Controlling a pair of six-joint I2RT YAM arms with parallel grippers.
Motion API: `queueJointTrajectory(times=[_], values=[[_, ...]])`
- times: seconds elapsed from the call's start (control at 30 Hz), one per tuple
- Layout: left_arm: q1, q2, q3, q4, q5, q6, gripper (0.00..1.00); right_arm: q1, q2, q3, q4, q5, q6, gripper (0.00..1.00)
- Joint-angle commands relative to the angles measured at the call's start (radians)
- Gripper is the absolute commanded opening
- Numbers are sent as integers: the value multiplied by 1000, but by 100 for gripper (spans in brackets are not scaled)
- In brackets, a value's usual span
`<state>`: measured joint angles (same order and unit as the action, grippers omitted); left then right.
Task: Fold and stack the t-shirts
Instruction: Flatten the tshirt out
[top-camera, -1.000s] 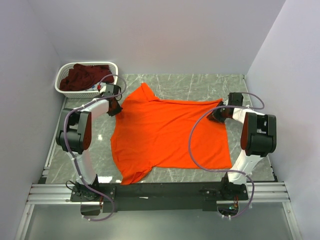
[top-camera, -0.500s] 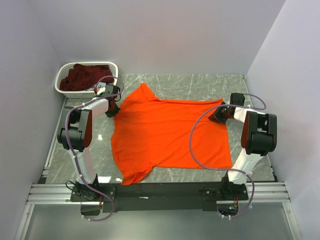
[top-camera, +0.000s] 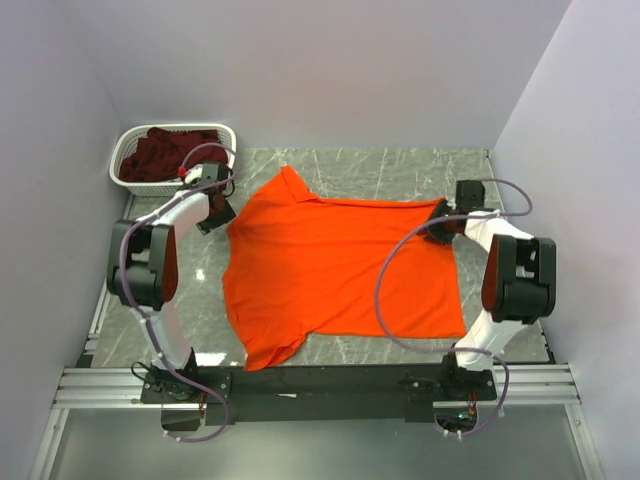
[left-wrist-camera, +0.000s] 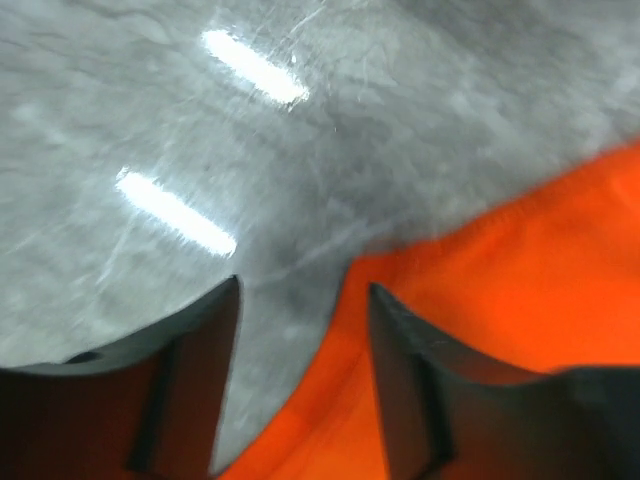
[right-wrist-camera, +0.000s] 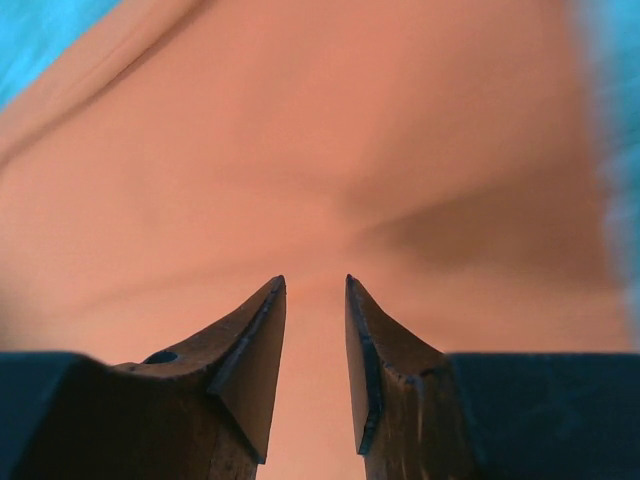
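The orange t-shirt (top-camera: 340, 265) lies spread flat on the marble table, collar end toward the left. The maroon t-shirt (top-camera: 165, 155) is bunched in the white basket (top-camera: 125, 160) at the back left. My left gripper (top-camera: 218, 212) is open just off the shirt's left edge. In the left wrist view (left-wrist-camera: 303, 295) bare table and the orange cloth's edge (left-wrist-camera: 520, 260) show between its fingers. My right gripper (top-camera: 437, 225) hovers low over the shirt's far right corner. In the right wrist view (right-wrist-camera: 315, 285) its jaws stand a narrow gap apart over orange cloth (right-wrist-camera: 330, 130), pinching nothing.
Walls close in the table at the back and on both sides. The basket stands just behind the left arm. Purple cables loop over both arms; the right one (top-camera: 385, 290) hangs across the shirt. A black rail (top-camera: 320, 385) runs along the near edge.
My left gripper has drawn back to the left, off the shirt's edge. My right gripper has risen slightly. The shirt lies as before.
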<state>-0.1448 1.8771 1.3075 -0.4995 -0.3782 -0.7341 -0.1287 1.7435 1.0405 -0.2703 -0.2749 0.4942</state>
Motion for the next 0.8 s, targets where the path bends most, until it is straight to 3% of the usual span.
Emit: queueJointTrajectory(times=[0.0, 0.2, 0.4, 0.63, 0.77], values=[[-15, -192, -48, -23, 7, 41, 62, 151, -175, -16, -47, 26, -62, 38], [-16, -482, -210, -54, -4, 96, 82, 542, -318, -60, -129, 49, -118, 38], [-16, -728, -370, -45, 27, 125, 87, 977, -340, -60, -181, 104, -118, 37], [-16, -877, -551, 47, 99, 140, 90, 1280, -201, 76, -217, 164, -101, 38], [-16, -900, -596, 81, 79, 142, 91, 1360, -69, 206, -271, 210, -108, 38]])
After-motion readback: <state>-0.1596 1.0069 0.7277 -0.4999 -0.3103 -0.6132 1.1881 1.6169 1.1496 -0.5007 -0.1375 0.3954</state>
